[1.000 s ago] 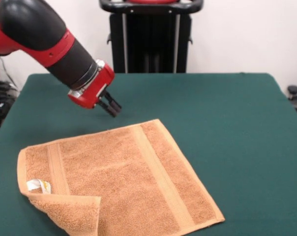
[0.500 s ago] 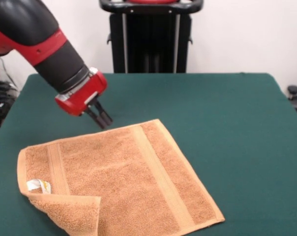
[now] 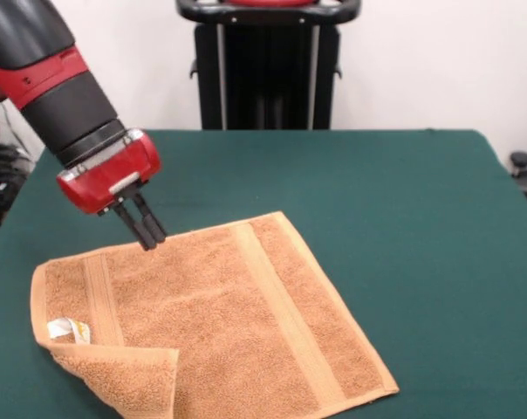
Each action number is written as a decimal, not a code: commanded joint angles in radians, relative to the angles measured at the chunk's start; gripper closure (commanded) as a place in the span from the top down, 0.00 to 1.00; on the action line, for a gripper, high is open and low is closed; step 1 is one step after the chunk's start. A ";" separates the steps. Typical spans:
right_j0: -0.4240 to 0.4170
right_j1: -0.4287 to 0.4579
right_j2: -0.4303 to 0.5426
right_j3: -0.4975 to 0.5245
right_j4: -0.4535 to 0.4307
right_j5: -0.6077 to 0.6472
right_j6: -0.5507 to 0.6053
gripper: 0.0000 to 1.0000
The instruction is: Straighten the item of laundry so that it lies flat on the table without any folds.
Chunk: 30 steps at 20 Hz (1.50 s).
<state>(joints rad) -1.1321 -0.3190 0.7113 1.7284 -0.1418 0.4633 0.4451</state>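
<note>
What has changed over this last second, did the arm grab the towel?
No. The gripper swung toward the picture's left and lower, now at the towel's far edge, holding nothing. The towel stayed put on the table, one corner still folded over.

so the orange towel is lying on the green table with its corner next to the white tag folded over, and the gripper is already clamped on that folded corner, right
Not quite. The front view shows the gripper holding nothing: it hangs over the towel's far edge, well away from the folded corner. The rest stands: the towel lies on the green table, and the corner next to the white tag is folded over.
</note>
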 commanded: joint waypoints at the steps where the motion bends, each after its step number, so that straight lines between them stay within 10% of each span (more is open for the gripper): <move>1: 0.123 0.062 0.012 0.029 -0.004 0.035 0.167 0.00; 16: 0.212 0.115 -0.081 -0.016 0.028 0.071 0.200 0.00; 30: 0.450 0.066 -0.387 -0.182 -0.044 0.586 0.203 0.00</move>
<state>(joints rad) -0.7674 -0.2823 0.4486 1.6515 -0.1470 0.8413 0.4451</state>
